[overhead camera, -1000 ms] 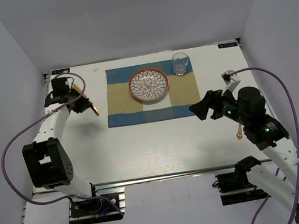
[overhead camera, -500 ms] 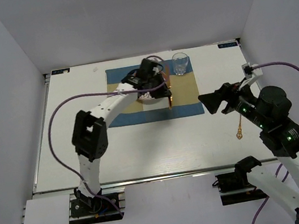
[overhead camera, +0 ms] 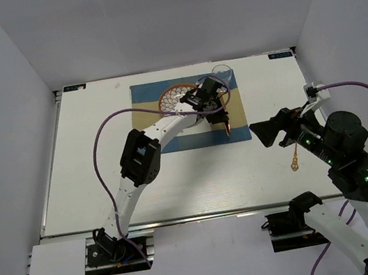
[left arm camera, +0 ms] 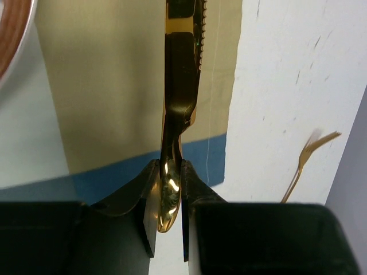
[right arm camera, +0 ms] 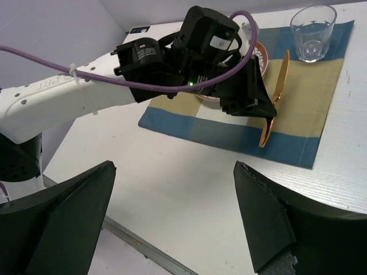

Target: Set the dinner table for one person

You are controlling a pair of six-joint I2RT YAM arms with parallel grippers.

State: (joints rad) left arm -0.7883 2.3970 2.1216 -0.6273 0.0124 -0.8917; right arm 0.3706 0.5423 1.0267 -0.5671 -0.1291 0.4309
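The one dinner table [overhead camera: 90,167], a large white rectangular top with faint board lines and a metal rail [overhead camera: 218,213] along its 6 o'clock edge, fills the top view. Toward 12 o'clock on it lies a single blue-and-beige cloth placemat [overhead camera: 170,142]. On the mat's middle sits one round plate [overhead camera: 174,97] with a terracotta rim and a white petal pattern. One clear drinking glass [overhead camera: 224,72] stands at the mat's 1 o'clock corner.

At 3 o'clock of the plate, over the mat's beige band, the left gripper [overhead camera: 225,123] is clamped on one gold knife [left arm camera: 180,86], its jaws pinching the handle near its end. The serrated blade points toward 12 o'clock, at the glass. I cannot tell whether the knife touches the cloth.

Further right, at 3 o'clock of the mat's near corner, the right gripper [overhead camera: 266,134] hangs above bare tabletop with its jaws spread wide and nothing between them. At 5 o'clock of it one slim gold fork [overhead camera: 294,159] lies flat on the white top, off the mat and well apart from the knife.
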